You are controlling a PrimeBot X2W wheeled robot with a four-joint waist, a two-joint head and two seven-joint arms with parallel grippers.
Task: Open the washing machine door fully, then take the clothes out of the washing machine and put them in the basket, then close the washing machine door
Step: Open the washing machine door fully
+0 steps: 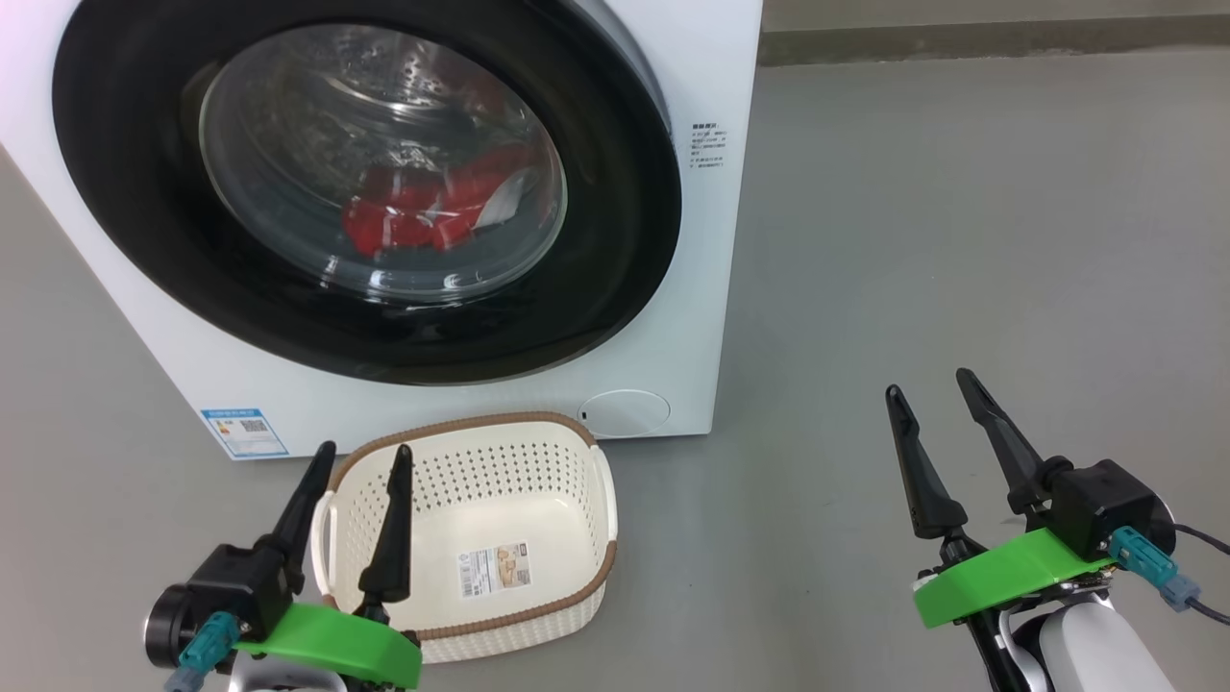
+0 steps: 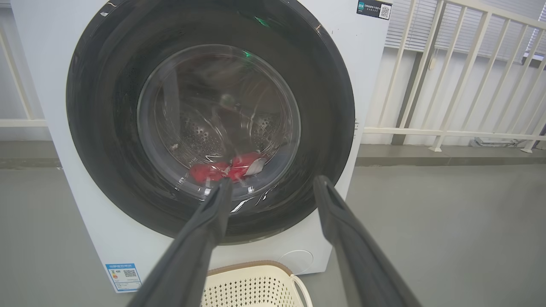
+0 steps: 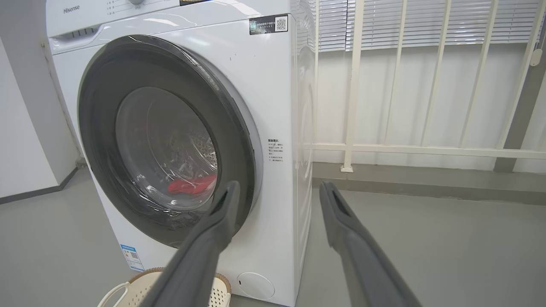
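Observation:
The white washing machine (image 1: pixel 673 125) stands ahead with its black-rimmed round door (image 1: pixel 615 240) against the front, shut. Red clothes (image 1: pixel 432 207) lie in the drum behind the glass, also seen as clothes (image 2: pixel 226 168) and clothes (image 3: pixel 192 185). The cream basket (image 1: pixel 480 461) sits on the floor before the machine, holding nothing but a paper label. My left gripper (image 1: pixel 363 450) is open, hovering over the basket's left rim. My right gripper (image 1: pixel 930 383) is open over bare floor to the machine's right.
Grey floor (image 1: pixel 961 240) stretches wide to the right of the machine. A white railing (image 3: pixel 426 149) and a low kerb run behind it. A wall (image 3: pixel 21 149) stands left of the machine.

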